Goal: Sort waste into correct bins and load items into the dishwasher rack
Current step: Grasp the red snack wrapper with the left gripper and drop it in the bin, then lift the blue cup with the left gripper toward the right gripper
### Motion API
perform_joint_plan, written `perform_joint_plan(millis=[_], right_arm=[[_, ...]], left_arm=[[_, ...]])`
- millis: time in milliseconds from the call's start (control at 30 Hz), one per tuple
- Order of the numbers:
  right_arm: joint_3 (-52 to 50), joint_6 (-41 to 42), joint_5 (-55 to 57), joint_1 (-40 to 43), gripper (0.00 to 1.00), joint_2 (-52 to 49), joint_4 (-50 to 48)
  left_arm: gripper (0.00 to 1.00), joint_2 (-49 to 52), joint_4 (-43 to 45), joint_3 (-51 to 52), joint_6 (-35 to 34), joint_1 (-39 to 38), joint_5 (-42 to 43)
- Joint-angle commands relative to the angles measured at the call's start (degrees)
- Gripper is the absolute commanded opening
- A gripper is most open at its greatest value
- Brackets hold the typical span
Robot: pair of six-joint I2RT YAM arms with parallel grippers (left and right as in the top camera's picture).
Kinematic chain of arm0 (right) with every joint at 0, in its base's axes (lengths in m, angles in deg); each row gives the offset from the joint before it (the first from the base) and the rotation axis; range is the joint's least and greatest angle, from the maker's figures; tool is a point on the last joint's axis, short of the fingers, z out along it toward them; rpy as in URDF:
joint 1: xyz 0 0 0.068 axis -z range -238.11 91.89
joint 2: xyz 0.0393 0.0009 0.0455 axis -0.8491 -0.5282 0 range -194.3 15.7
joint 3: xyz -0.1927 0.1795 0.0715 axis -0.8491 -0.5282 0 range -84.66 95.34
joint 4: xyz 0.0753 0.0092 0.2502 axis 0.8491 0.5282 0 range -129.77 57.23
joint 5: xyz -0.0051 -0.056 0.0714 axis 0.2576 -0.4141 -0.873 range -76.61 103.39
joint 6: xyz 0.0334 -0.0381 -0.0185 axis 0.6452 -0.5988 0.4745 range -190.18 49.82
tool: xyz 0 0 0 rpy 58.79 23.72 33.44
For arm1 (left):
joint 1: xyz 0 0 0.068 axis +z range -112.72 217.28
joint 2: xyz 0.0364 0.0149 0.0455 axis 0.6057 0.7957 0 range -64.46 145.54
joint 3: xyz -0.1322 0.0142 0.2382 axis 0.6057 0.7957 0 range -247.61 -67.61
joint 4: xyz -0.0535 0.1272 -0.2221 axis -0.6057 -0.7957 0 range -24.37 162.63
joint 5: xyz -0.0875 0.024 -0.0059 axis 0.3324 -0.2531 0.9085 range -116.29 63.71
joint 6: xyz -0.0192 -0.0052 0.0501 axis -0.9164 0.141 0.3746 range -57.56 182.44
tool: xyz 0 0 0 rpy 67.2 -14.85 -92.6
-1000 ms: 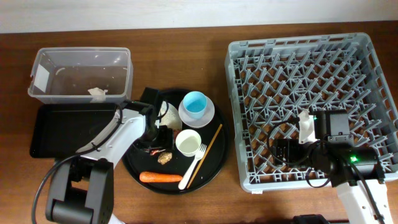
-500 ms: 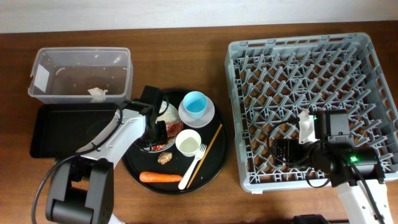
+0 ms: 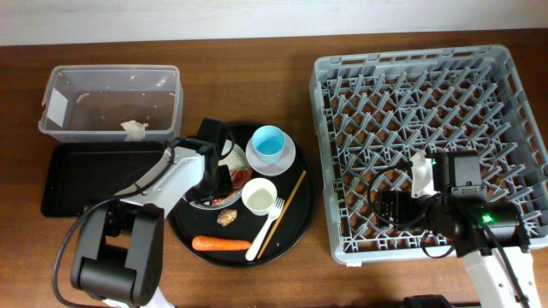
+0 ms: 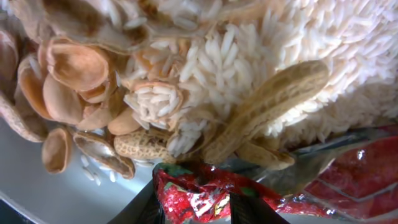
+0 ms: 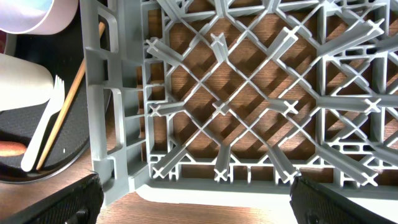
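Observation:
My left gripper (image 3: 219, 177) is down on the white plate (image 3: 205, 203) and closing on the red shiny wrapper (image 4: 193, 193), next to rice (image 4: 323, 56) and peanut shells (image 4: 74, 68). An orange carrot (image 3: 221, 244), a small brown lump (image 3: 227, 217), a white cup (image 3: 259, 197), a white fork (image 3: 267, 227), a chopstick (image 3: 286, 210) and a blue cup (image 3: 268, 142) on a saucer (image 3: 288, 157) lie nearby. The clear tub (image 3: 111, 90) holds a crumpled tissue (image 3: 134, 128). The black rectangular tray (image 3: 86, 180) is in front of it. My right gripper (image 3: 390, 208) is open and empty above the front left corner of the grey rack (image 3: 428, 85).
The dishes and waste all sit on a large round black tray (image 3: 300, 233) between the bins and the rack. In the right wrist view the rack's front wall (image 5: 217, 180) lies between my fingers, with the fork (image 5: 43, 134) and chopstick (image 5: 68, 106) to its left.
My left gripper has shifted a little over the plate and come down onto the red wrapper. The right arm has not moved.

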Motion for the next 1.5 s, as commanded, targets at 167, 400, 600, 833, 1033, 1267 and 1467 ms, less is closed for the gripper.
perform_joint_plan(millis=[167,400,600,833,1033,1267,1467], right_arm=[[0.9,-0.2,1.2,-0.3,0.99,0.2,0.2],[0.9,-0.2,1.2,-0.3,0.99,0.2,0.2],[0.9,-0.2,1.2,-0.3,0.99,0.2,0.2],[0.9,-0.2,1.6,-0.3,0.99,0.2,0.2],[0.9,-0.2,1.6,-0.3,0.99,0.2,0.2],[0.9,-0.2,1.6,-0.3,0.99,0.2,0.2],[0.9,-0.2,1.6,-0.3,0.99,0.2,0.2]], left_arm=[[0.05,-0.1,-2.3,-3.4,0.0,0.1,-2.6],[0.00,-9.4,-9.7,-9.1,5.1,0.1,-4.5],[0.00,-17.0,-5.3,-14.1,5.8,10.4,-11.2],[0.00,-13.5,18.1,-14.4,5.8,24.5,-5.3],[0.77,-8.1,18.9,-14.4,5.8,24.5,-5.0],[0.75,-14.1,10.2,-14.4,12.5,13.9,7.2],[0.74,-5.0,8.2,-14.2,5.0,-5.8,7.5]])
